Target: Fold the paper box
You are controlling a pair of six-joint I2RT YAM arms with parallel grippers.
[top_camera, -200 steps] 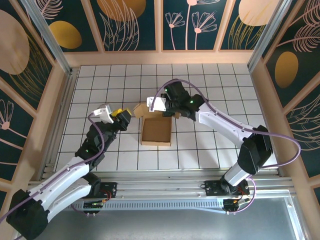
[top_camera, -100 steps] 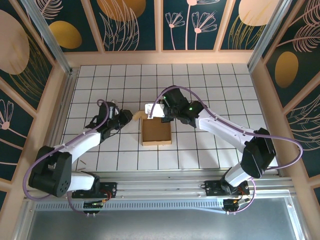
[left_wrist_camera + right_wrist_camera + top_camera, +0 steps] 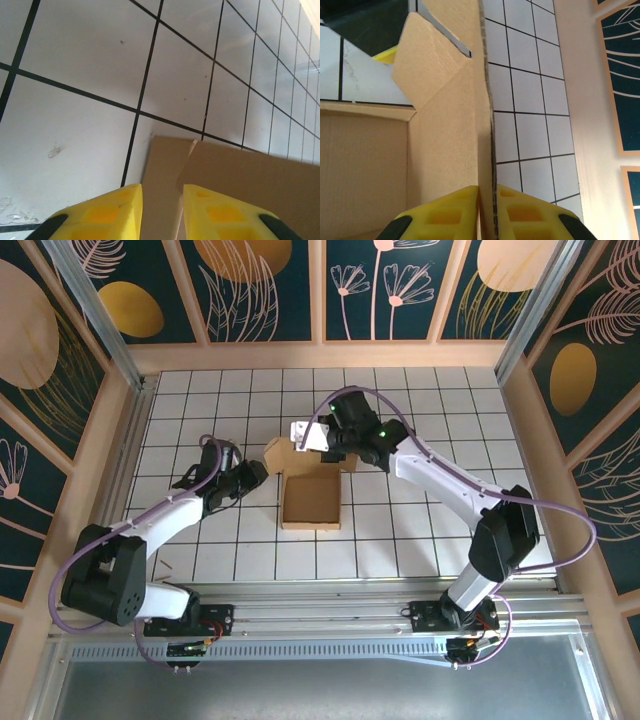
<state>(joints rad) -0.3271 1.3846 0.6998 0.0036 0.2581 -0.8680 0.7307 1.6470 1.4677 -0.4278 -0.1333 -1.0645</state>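
Observation:
The paper box (image 3: 311,505) is a brown cardboard tray, open on top, in the middle of the tiled table. My right gripper (image 3: 336,457) is at its far wall and is shut on that upright wall (image 3: 486,150), one yellow finger on each side. A side flap (image 3: 279,453) sticks out at the far left corner. My left gripper (image 3: 253,475) is low beside that corner. In the left wrist view its yellow fingertips (image 3: 131,192) stand slightly apart. The flap (image 3: 167,170) sticks out above the table beyond the gap, not pinched.
The white tiled table (image 3: 420,530) is ringed by a wooden rim (image 3: 320,355) and patterned panels. A metal rail (image 3: 320,590) runs along the near edge by the arm bases. Free tiles lie to the right of and beyond the box.
My left gripper has come down at the box's far left corner. The corner flap went flat, then came back out. My right gripper keeps its hold.

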